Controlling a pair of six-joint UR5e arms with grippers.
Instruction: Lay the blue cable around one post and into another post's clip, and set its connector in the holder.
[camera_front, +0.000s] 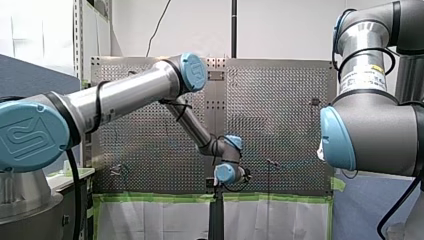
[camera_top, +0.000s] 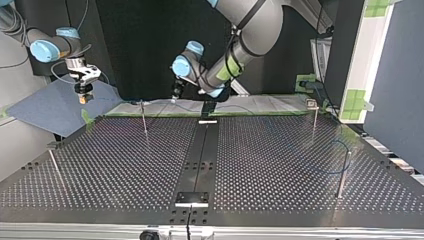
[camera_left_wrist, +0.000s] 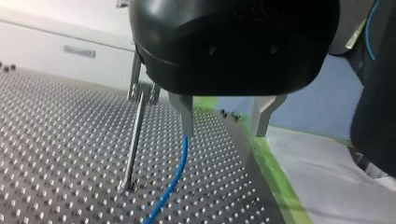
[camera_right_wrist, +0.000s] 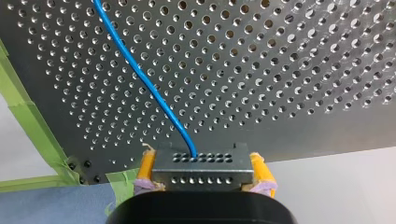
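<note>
In the right wrist view my right gripper (camera_right_wrist: 201, 164) is shut on a grey connector block (camera_right_wrist: 201, 177), held between its yellow pads (camera_right_wrist: 146, 169). The blue cable (camera_right_wrist: 140, 74) runs from the block over the perforated table. The top view shows that gripper (camera_top: 84, 95) raised off the table's far left corner. My left gripper (camera_left_wrist: 225, 133) stands open just above the table; the blue cable (camera_left_wrist: 170, 184) hangs off one metal finger (camera_left_wrist: 187, 119), beside a thin post (camera_left_wrist: 135, 140). In the top view my left gripper (camera_top: 175, 95) is at the far edge, near that post (camera_top: 144, 119).
More thin posts stand at the top view's far right (camera_top: 315, 119), near right (camera_top: 342, 172) and near left (camera_top: 55, 167). A blue cable loop (camera_top: 345, 150) lies by the right posts. A black strip with a bracket (camera_top: 192, 198) runs down the middle. Green tape (camera_left_wrist: 275, 177) lines the table's edge.
</note>
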